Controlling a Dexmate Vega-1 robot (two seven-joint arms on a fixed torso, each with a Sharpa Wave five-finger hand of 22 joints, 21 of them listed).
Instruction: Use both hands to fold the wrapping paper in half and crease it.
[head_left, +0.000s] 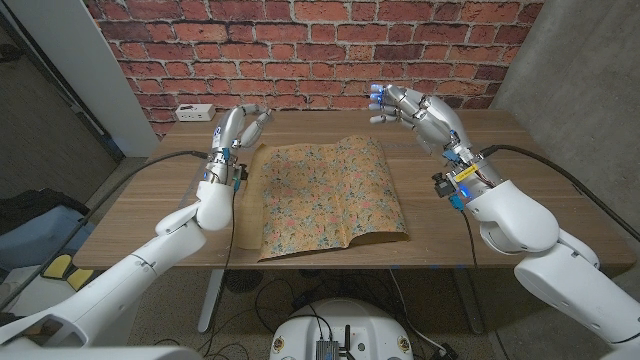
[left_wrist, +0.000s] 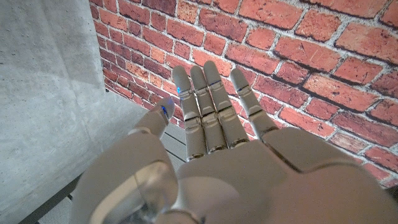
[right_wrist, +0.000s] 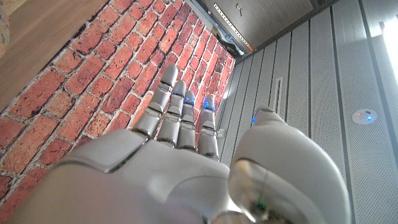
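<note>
Floral wrapping paper (head_left: 325, 196) folded, left hand (head_left: 238, 128) raised, right hand (head_left: 415, 108) raised, fingers apart

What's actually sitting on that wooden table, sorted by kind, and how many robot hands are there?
Wrapping paper: 1 floral sheet, already folded over
White box: 1, at the table's far left corner
Robot hands: 2, left hand and right hand, both holding nothing
Total: 4

The wrapping paper (head_left: 325, 195) looks matt, with a floral print. It lies on a smooth wooden table (head_left: 440, 215). The wall (head_left: 300, 45) is rough brick.
</note>
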